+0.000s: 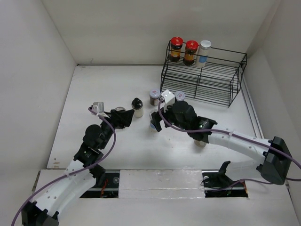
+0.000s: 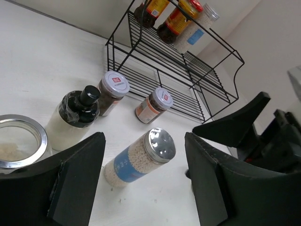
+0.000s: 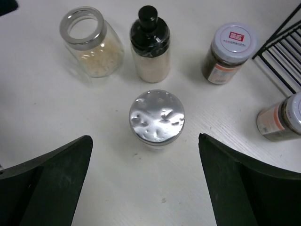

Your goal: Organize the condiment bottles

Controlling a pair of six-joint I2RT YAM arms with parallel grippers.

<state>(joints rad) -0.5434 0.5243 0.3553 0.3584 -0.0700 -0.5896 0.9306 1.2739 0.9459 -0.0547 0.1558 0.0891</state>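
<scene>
A clear silver-lidded, blue-labelled bottle (image 2: 138,160) stands on the table, seen from above in the right wrist view (image 3: 156,117). My right gripper (image 3: 145,141) is open above it, jaws wide on either side, not touching; it shows in the top view (image 1: 156,121). My left gripper (image 2: 143,141) is open and empty, facing the same bottle from the left (image 1: 126,117). Near it stand a cream black-capped bottle (image 1: 137,107), a clear silver-rimmed jar (image 3: 89,42) and two dark spice jars (image 1: 154,97) (image 1: 179,96). Two red-capped bottles (image 1: 176,48) (image 1: 191,52) and a silver-lidded one (image 1: 204,51) stand on the rack.
The black wire rack (image 1: 207,82) stands at the back right, its lower shelves bare. Another small jar (image 1: 201,142) is partly hidden under my right arm. White walls close in the table on the left, back and right.
</scene>
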